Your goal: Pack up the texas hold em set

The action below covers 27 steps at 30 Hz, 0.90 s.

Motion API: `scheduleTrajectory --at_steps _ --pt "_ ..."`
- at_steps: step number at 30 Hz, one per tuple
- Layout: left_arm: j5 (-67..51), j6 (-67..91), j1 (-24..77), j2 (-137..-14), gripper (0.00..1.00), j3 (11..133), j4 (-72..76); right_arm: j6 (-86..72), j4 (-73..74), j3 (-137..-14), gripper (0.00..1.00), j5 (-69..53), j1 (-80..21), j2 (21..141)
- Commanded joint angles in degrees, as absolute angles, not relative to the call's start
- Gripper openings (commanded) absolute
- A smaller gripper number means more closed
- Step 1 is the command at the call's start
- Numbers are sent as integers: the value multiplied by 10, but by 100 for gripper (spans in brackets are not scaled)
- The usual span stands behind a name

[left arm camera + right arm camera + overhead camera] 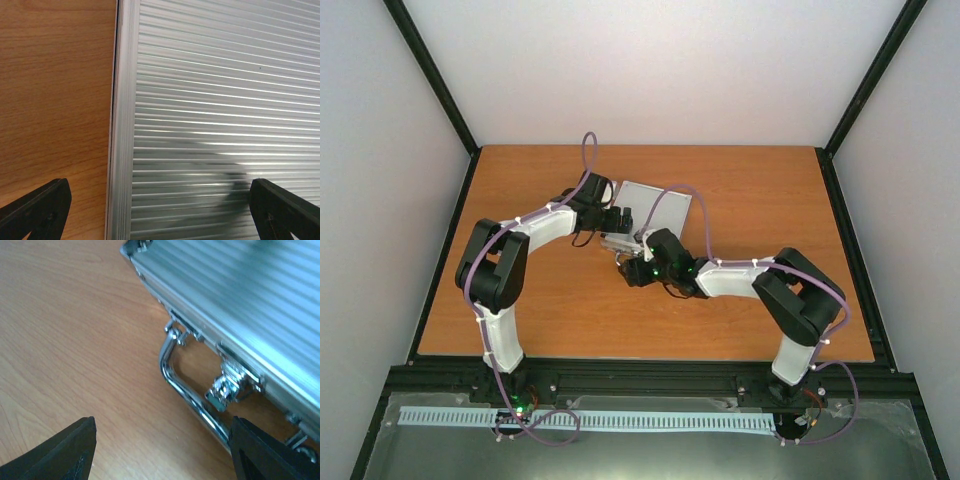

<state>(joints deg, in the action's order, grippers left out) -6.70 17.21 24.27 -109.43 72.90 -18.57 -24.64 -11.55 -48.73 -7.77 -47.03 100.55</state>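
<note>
Of the texas hold em set I see a ribbed silver case point(658, 203) lying shut and flat on the wooden table point(570, 310). In the left wrist view its lid point(225, 100) fills the right side. My left gripper point(160, 205) hangs open over the case's left edge, one finger point(40, 210) above the wood and the other above the lid. In the right wrist view the chrome handle point(172, 372) and a latch point(227, 387) stick out from the case's front. My right gripper point(162, 442) is open just in front of the handle and holds nothing.
Both arms meet at the case near the table's middle point(640, 245). Black frame posts point(440, 90) and white walls border the table. A white slotted strip point(580, 420) lies below the near edge.
</note>
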Motion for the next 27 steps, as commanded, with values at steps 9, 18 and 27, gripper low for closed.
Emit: scheduleTrajectory --at_steps 9,18,27 --pt "-33 160 245 -1134 100 700 -257 -261 -102 -529 73 -36 -472 1050" --pt "-35 160 245 -1136 100 701 -256 -257 -108 -548 72 -29 -472 1078" --pt "-36 159 245 -1133 100 702 -257 -252 -148 -539 72 -49 -471 1099"
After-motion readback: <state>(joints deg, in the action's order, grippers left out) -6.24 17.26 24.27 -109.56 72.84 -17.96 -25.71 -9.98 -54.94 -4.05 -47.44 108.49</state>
